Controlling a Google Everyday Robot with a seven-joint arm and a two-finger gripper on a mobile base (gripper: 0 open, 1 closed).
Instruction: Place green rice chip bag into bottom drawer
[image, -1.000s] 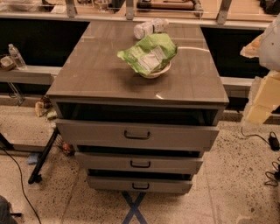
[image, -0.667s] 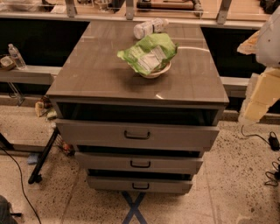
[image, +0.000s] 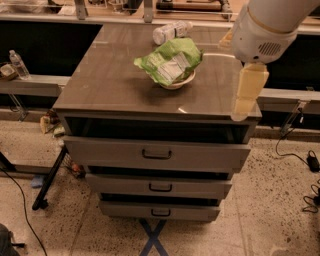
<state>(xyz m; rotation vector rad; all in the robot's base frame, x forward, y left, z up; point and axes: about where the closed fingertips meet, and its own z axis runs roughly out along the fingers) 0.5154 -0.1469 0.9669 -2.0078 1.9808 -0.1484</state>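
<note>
Reach step: my gripper (image: 250, 92) hangs over the table's (image: 110, 80) right edge; it is released.
Best to descend on the green rice chip bag (image: 170, 62) and pinch a raised crumple, sparing the white bowl (image: 181, 82) beneath. The bag is light-green foil with a white panel, mid-table. The bottom drawer (image: 160, 211) looks barely ajar.

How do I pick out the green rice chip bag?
On the grey three-drawer cabinet's brown top, a small white bowl sits near the middle; the pale gripper hangs by the right edge. The crumpled light-green foil bag lies in that bowl, unlike the clear plastic bottle lying behind it.
</note>
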